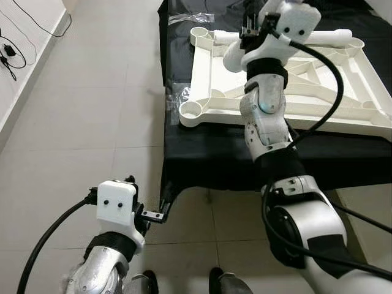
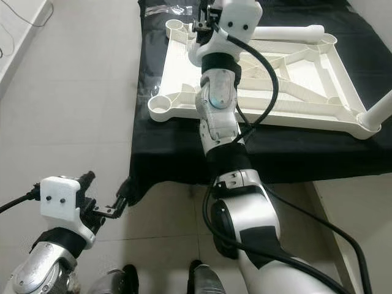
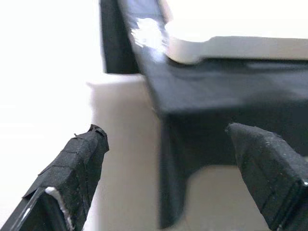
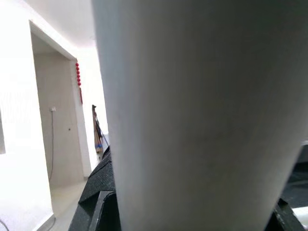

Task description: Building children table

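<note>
Pale floor tiles (image 1: 92,110) ran up to a low worktop (image 1: 208,156) draped in black cloth, and on that cloth lay the upturned white plastic tabletop (image 1: 220,79) of the children's table, its ribbed underside facing up and round leg sockets at its corners. A clear plastic bag (image 1: 174,95) sat on the cloth just beside the near left socket. The right arm reached out over the frame, and its right gripper (image 1: 250,27) hovered at the far edge, pinching a white table leg (image 1: 318,38) up in the air; in the right wrist view that pale tube (image 4: 202,115) stood between the black fingers (image 4: 98,192). Another white leg (image 2: 380,110) poked up at the frame's right corner. Down low, the left gripper (image 1: 153,211) hung just in front of the worktop's near corner, its fingers (image 3: 72,168) spread wide with nothing between them. Black cables (image 1: 12,52) trailed on the floor by the wall.
</note>
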Tool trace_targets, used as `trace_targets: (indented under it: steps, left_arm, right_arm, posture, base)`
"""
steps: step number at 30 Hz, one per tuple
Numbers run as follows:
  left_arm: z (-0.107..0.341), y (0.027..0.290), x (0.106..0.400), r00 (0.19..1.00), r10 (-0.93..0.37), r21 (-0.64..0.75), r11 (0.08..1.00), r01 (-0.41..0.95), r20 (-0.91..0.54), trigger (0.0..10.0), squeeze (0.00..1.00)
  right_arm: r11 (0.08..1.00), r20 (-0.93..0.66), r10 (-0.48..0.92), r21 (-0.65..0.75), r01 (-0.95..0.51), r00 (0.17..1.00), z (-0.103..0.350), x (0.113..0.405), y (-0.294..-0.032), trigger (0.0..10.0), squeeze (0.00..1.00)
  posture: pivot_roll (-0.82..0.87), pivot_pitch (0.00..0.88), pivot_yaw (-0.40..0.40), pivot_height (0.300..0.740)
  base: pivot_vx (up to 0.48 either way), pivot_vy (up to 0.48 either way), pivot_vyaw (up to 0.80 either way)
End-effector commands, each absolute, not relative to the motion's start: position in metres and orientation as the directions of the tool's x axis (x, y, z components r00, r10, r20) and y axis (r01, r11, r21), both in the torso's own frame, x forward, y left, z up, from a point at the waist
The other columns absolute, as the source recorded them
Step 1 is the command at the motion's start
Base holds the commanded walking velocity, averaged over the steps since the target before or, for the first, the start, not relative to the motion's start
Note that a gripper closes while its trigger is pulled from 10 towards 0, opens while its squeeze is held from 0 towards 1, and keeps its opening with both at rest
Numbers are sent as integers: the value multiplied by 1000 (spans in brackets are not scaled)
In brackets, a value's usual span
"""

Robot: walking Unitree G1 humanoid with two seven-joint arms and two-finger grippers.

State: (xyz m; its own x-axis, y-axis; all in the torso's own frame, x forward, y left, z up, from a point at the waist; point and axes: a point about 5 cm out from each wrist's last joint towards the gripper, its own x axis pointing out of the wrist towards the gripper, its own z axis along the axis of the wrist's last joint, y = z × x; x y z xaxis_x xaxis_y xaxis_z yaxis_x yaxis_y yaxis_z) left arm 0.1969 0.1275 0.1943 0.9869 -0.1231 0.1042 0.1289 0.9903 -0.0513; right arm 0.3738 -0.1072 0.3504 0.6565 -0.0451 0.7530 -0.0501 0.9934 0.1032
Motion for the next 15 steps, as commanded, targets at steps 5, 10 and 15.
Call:
trace_targets:
  steps: [5, 10, 15]
  left_arm:
    - [190, 132, 198, 992, -90, -34, 995, 94, 94, 10000, 0]
    - [191, 134, 200, 992, -77, -30, 996, 80, 96, 10000, 0]
    - [192, 137, 203, 994, -47, -25, 998, 50, 99, 10000, 0]
  right_arm:
    - [999, 759, -17, 41, -22, 651, 345, 372, -111, 10000, 0]
    - [1000, 759, -25, 28, 6, 650, 349, 374, -118, 10000, 0]
    - [1000, 740, -2, 11, -10, 672, 343, 374, -117, 10000, 0]
  posture:
    - [74, 236, -47, 740]
    - [70, 241, -48, 740]
    - [70, 247, -50, 740]
  base:
    - [0, 0, 0]
    - [0, 0, 0]
    - [0, 0, 0]
